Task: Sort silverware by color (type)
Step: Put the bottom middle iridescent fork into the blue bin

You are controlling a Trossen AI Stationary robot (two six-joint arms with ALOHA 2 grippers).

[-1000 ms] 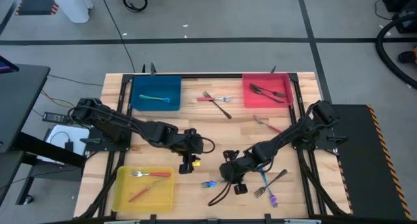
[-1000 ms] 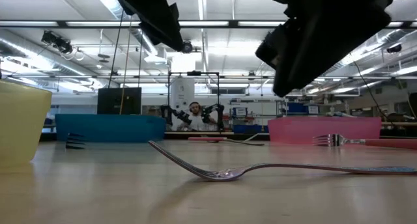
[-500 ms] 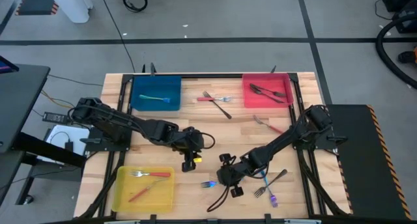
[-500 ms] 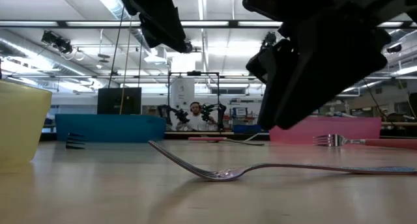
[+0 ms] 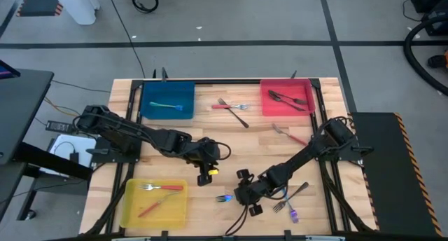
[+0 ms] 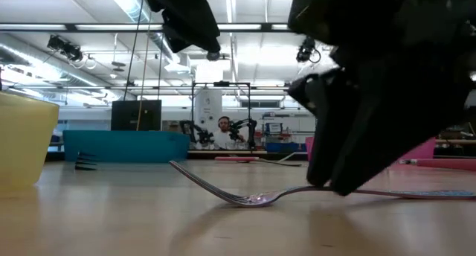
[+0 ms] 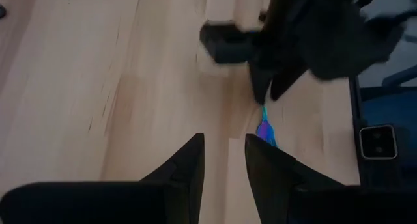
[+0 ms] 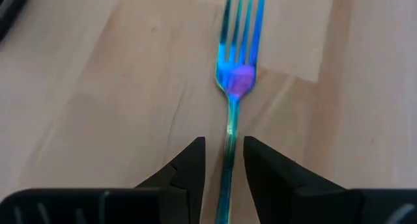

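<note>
An iridescent blue-purple fork (image 8: 238, 68) lies flat on the wooden table, near the front edge in the high view (image 5: 224, 198). My right gripper (image 8: 223, 149) is open and low over it, one finger on each side of the fork's handle. In the low view its dark bulk (image 6: 372, 137) comes down onto the fork (image 6: 253, 197). My left gripper (image 5: 208, 174) hovers open and holds nothing just behind and to the left. Its wrist view looks at the fork (image 7: 266, 129) and the right arm.
A blue tray (image 5: 148, 94) at the back left holds a teal utensil. The red tray (image 5: 267, 106) at the back right holds dark ones, and the yellow tray (image 5: 129, 213) at the front left holds red-handled ones. Loose forks lie at the back middle (image 5: 234, 108), right (image 5: 287, 134) and front right (image 5: 290, 199).
My right gripper has come down over the iridescent fork. The left gripper has barely shifted.
</note>
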